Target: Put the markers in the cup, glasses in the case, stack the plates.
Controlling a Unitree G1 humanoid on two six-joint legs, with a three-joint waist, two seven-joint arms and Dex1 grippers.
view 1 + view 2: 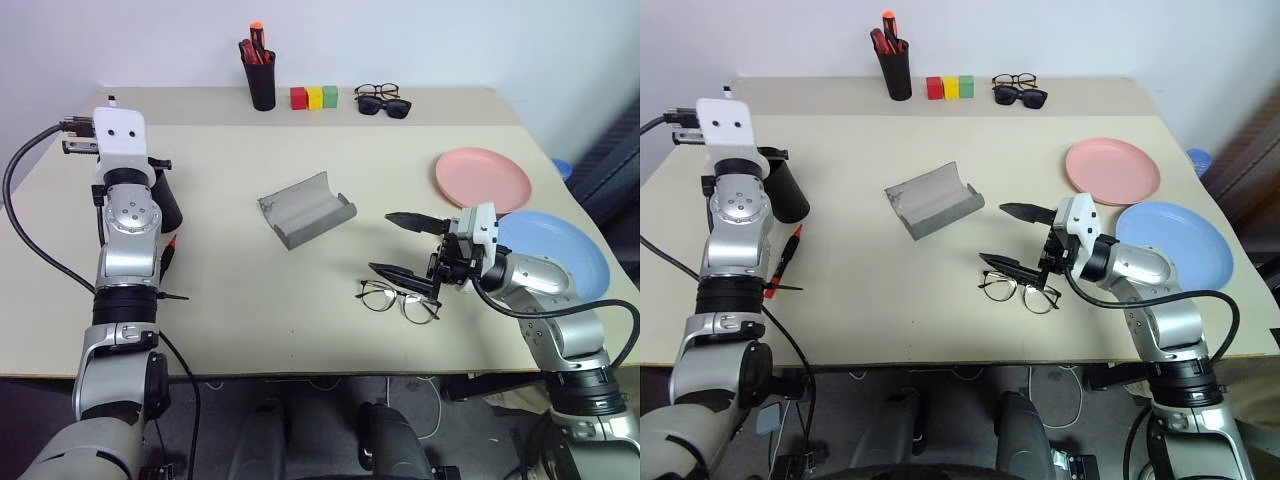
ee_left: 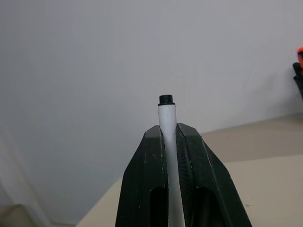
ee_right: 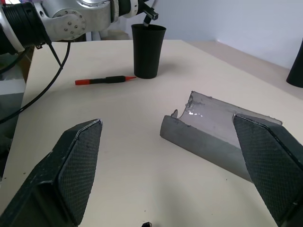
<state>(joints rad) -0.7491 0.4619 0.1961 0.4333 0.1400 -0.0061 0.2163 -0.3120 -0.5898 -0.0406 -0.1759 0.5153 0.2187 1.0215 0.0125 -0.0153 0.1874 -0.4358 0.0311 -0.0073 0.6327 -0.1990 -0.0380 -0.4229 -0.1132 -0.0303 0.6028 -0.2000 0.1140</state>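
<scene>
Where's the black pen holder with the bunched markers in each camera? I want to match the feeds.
Left eye view: pen holder at the table's far edge, left of the coloured blocks.
Right eye view: same spot.
Left wrist view: clipped at the frame edge, where table meets wall.
Right wrist view: dark shape clipped at the edge, probably it, beyond the grey case.
Shared landmark: the beige table against the pale wall.

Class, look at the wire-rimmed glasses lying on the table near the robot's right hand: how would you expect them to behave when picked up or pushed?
The glasses look thin-framed, so probably light and easily bent. Their clear lenses suggest they are fragile and apt to scratch. Lying flat on the smooth table, they would likely slide rather than roll, perhaps slipping away as the open right hand closes.
</scene>
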